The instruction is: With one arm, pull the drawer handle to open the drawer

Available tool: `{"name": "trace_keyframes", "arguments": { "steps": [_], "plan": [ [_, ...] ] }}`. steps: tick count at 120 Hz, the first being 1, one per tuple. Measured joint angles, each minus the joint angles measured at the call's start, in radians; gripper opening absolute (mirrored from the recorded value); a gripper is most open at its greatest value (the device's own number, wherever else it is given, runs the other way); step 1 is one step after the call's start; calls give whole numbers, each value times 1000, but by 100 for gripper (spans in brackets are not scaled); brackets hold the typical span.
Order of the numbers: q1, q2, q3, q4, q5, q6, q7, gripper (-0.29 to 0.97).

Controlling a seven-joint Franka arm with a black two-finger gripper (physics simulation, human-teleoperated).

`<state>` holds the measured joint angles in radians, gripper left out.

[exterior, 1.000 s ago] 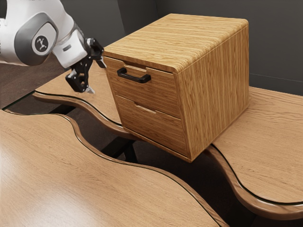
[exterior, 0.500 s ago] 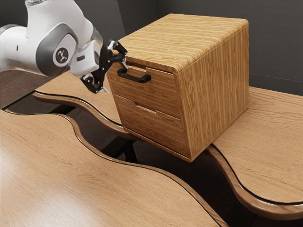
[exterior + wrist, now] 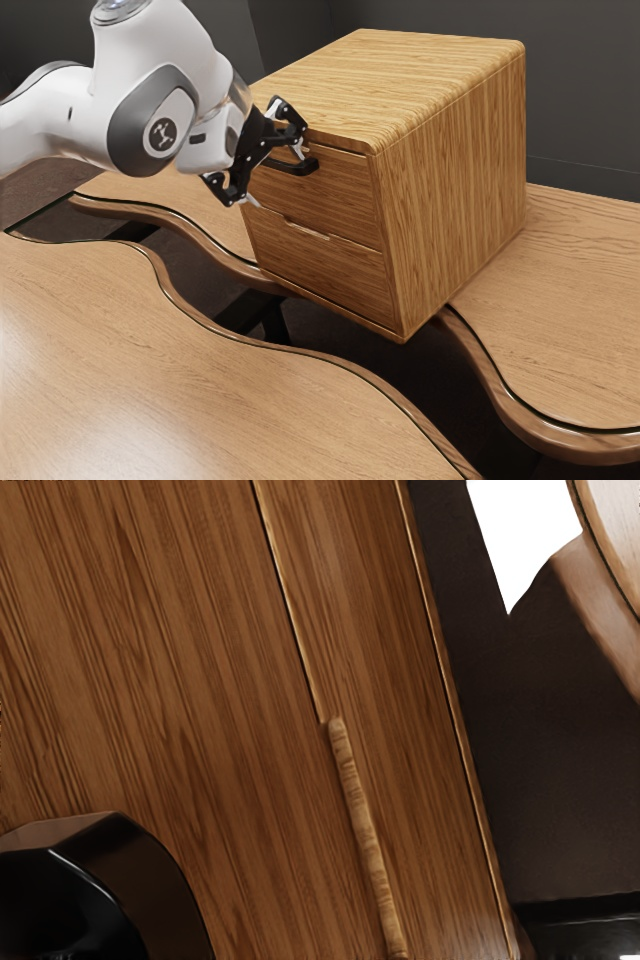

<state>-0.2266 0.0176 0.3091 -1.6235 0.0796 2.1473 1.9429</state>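
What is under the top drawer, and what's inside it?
Under the top drawer sits a lower drawer with a wooden lip. The fronts cover both interiors, so any contents are hidden.

- Cabinet point(image 3: 430, 150): on the far table section point(image 3: 570, 290), at the exterior view's centre.
- Upper drawer point(image 3: 335, 200): in the cabinet front; handle point(image 3: 302, 168) near its top edge.
- Lower drawer point(image 3: 320, 265): at 6 o'clock of the upper drawer.
- Gripper point(image 3: 266, 152): at the handle's 9 o'clock end; arm point(image 3: 130, 110) runs on toward 9 o'clock.
- Near table section point(image 3: 120, 380): at 7 o'clock of the cabinet, across a gap.
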Motion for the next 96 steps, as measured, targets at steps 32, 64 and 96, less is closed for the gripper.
{"name": "trace_keyframes", "arguments": {
  "steps": [32,64,96],
  "plan": [
    [-37,-39,45,-67,17,50,35,68],
    [-62,-54,83,-124,31,106,58,68],
    [-47,-134,88,-208,34,122,73,68]
  ]
}}
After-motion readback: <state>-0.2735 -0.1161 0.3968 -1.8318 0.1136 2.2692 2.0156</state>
